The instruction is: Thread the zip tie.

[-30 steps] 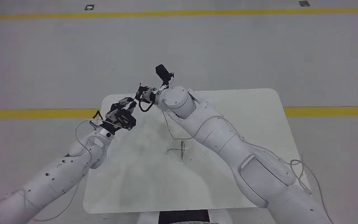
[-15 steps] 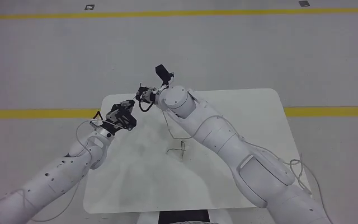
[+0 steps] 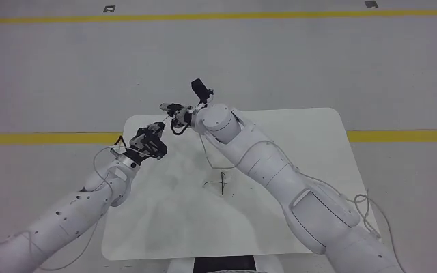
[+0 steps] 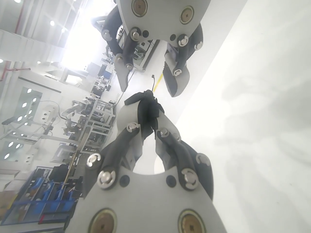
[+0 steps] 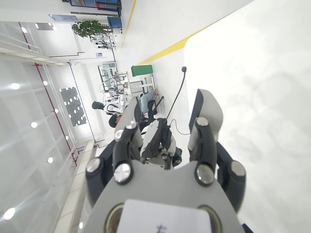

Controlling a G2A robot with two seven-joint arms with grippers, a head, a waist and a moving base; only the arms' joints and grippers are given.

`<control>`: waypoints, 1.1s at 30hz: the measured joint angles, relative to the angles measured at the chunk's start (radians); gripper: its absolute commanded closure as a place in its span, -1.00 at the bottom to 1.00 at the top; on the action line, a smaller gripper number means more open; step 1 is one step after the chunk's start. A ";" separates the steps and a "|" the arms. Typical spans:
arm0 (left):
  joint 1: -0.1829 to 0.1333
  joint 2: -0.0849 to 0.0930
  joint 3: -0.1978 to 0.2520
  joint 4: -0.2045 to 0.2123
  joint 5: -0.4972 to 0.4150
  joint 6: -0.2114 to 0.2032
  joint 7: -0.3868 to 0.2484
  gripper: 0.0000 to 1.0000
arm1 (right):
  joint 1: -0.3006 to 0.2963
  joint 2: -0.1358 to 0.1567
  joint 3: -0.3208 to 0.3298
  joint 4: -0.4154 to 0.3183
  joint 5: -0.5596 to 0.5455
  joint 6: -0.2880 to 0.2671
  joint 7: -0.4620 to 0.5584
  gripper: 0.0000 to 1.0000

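So, stage: mid-air setup, and nothing looks threaded yet.
Left gripper (image 4: 147, 99): the fingers are clamped on the zip tie (image 5: 176, 93). It's held up off the table (image 3: 307, 136) near the far left corner, I'd guess so the free end is reachable.
Zip tie: the strap pokes out of the left fingertips, small head at the far end, no loop formed. It aims at the gap in the other gripper, but I can't tell if it's actually inside.
Right gripper (image 5: 168, 98): the fingers are spread wide, holding nothing. It's nose to nose with the left, having just let go of the zip tie.
Black bits (image 3: 220, 183): thin pieces lying crossed mid-table, well apart from both grippers.
Risk: the strap is thin and easy to miss.
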 measured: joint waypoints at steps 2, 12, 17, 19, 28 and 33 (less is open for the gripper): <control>0.001 -0.002 0.000 0.000 0.000 -0.001 0.002 1.00 | -0.002 0.001 0.006 0.001 -0.003 0.000 -0.003 -1.00; 0.046 -0.006 -0.098 -0.028 -0.349 -0.192 0.138 1.00 | -0.044 0.045 0.079 -0.062 -0.091 -0.009 0.019 -1.00; 0.077 0.005 -0.157 -0.028 -0.440 -0.328 0.187 1.00 | -0.073 0.068 0.124 -0.095 -0.109 -0.030 0.047 -1.00; 0.087 0.009 -0.177 -0.024 -0.456 -0.364 0.193 1.00 | -0.073 0.068 0.123 -0.094 -0.109 -0.029 0.046 -1.00; 0.090 0.009 -0.182 -0.022 -0.463 -0.371 0.195 1.00 | -0.072 0.067 0.123 -0.094 -0.109 -0.029 0.046 -1.00; 0.086 0.003 -0.201 0.000 -0.509 -0.407 0.163 1.00 | -0.091 0.074 0.140 -0.097 -0.117 -0.051 0.040 -1.00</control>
